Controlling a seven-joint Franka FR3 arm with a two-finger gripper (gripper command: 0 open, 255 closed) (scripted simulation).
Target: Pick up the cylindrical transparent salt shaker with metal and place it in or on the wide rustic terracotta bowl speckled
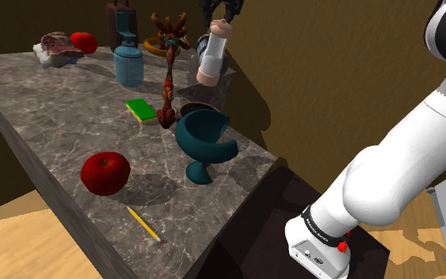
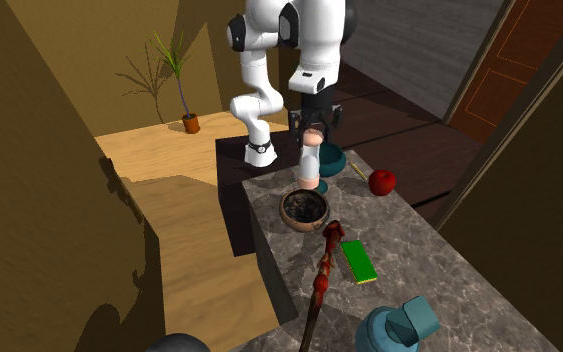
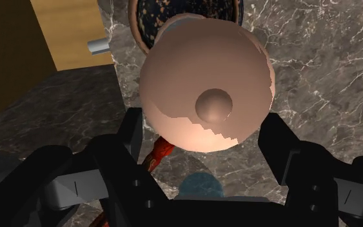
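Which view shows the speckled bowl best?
The second exterior view: the bowl shows whole, its dark inside included. The shoulder view hides much behind the teal cup; the wrist view, behind the shaker.

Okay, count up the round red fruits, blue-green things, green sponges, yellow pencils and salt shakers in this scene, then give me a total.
Round red fruits: 2
Blue-green things: 2, a bottle and a curved piece
Green sponges: 1
Yellow pencils: 1
Salt shakers: 1, just below the open fingers
Total: 7
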